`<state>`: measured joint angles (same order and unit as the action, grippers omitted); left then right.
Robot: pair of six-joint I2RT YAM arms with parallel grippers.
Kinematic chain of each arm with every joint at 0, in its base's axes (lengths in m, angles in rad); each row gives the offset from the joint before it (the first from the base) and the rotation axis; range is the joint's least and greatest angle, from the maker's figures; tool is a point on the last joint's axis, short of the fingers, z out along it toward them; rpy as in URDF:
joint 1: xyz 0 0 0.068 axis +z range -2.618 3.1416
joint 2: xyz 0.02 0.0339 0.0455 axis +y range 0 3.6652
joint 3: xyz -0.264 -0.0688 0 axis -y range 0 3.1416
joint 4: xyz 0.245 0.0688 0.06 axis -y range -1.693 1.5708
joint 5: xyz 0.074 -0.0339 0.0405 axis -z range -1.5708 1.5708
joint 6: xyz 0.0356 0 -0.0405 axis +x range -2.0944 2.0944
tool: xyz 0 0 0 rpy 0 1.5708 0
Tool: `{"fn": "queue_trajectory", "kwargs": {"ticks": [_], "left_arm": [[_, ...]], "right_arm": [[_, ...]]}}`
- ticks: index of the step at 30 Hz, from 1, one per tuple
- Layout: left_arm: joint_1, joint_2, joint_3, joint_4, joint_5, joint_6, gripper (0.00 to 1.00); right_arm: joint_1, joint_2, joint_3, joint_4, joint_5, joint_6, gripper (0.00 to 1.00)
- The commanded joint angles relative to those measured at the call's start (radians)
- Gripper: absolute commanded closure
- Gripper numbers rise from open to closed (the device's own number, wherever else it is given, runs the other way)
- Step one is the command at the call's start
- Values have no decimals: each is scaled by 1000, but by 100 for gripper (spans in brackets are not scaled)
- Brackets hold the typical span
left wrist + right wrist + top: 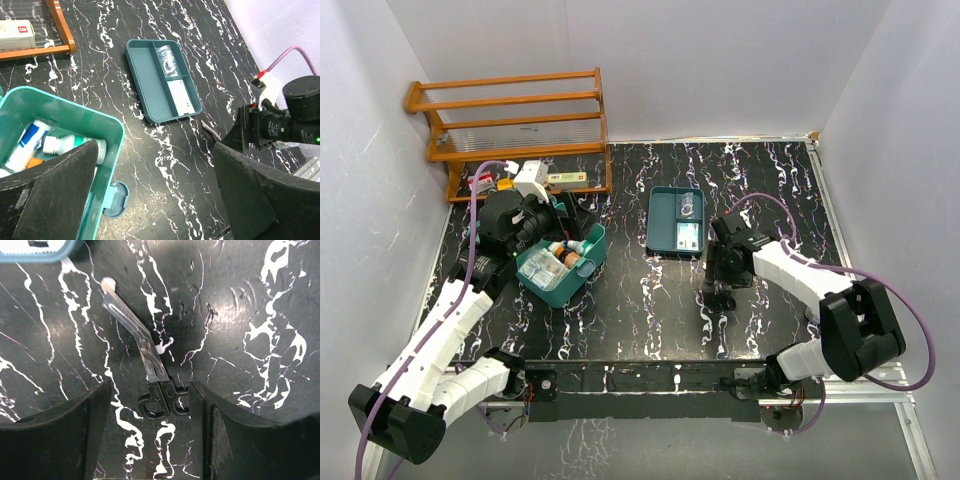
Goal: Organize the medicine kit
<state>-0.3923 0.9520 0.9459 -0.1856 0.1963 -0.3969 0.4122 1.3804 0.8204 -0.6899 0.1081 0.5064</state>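
Note:
The medicine kit [582, 270] [65, 106] stands open at the left, a teal case with bottles and tubes inside. My left gripper [560, 222] [155, 200] hovers open over its right rim, one finger above the contents and the other over bare table. A pair of scissors [145, 347] with black handles lies flat on the table. My right gripper [718, 292] [150, 435] is low over it and open. The handle loops sit between its fingers [55, 435], and nothing is gripped.
A darker teal divided tray [665, 222] [145, 75] lies mid-table with a clear packet and a card in it; its corner [30, 252] shows just beyond the scissors' tip. A wooden slatted rack [510, 120] stands at the back left with small boxes [560, 178] under it. White walls enclose the table.

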Motion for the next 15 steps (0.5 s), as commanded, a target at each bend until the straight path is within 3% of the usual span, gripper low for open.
{"fn": "queue_trajectory", "kwargs": {"ticks": [1, 9, 15], "left_arm": [[-3, -21, 2, 28, 18, -8, 4], [-3, -25, 2, 24, 15, -8, 4], [-4, -25, 0, 21, 9, -3, 4]], "right_arm": [[-2, 42, -3, 7, -51, -18, 46], [7, 100, -27, 2, -83, 14, 58], [84, 111, -31, -9, -63, 80, 68]]}}
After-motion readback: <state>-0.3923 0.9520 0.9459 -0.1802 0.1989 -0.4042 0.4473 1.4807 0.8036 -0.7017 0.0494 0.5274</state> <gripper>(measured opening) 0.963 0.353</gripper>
